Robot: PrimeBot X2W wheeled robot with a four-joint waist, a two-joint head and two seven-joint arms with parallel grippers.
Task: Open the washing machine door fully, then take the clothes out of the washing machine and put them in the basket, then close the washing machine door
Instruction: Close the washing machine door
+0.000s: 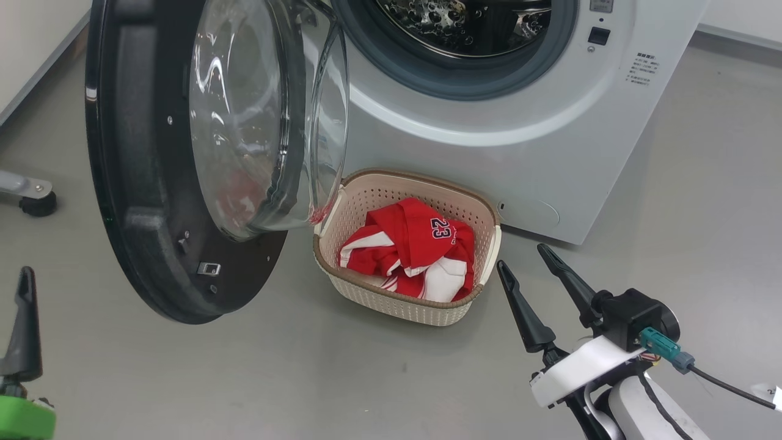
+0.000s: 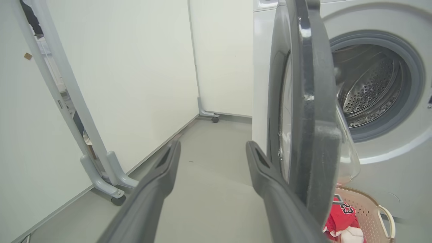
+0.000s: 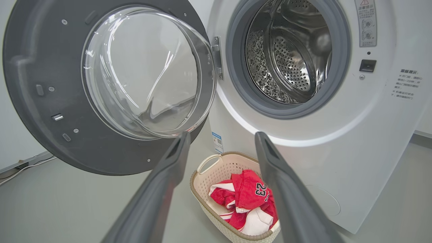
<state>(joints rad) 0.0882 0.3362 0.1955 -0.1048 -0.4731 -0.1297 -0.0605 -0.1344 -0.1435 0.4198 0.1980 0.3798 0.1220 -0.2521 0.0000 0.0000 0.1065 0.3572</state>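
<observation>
The washing machine door (image 1: 146,183) stands wide open, swung out to the left of the white washing machine (image 1: 489,159), and its glass bowl hangs over the left end of the basket (image 1: 391,177). The steel drum (image 3: 290,57) looks bare. The red and white clothes (image 1: 409,244) with the number 23 lie bunched inside the basket on the floor in front of the machine. My right gripper (image 1: 521,256) hovers open just right of the basket, holding nothing. My left gripper (image 2: 212,144) is open beside the door's outer edge (image 2: 310,118), touching nothing.
A grey wheeled frame leg (image 1: 30,195) stands at the far left by the white wall. More castered legs (image 2: 108,182) line that wall in the left wrist view. Bare grey floor (image 1: 305,379) lies in front of the basket and door.
</observation>
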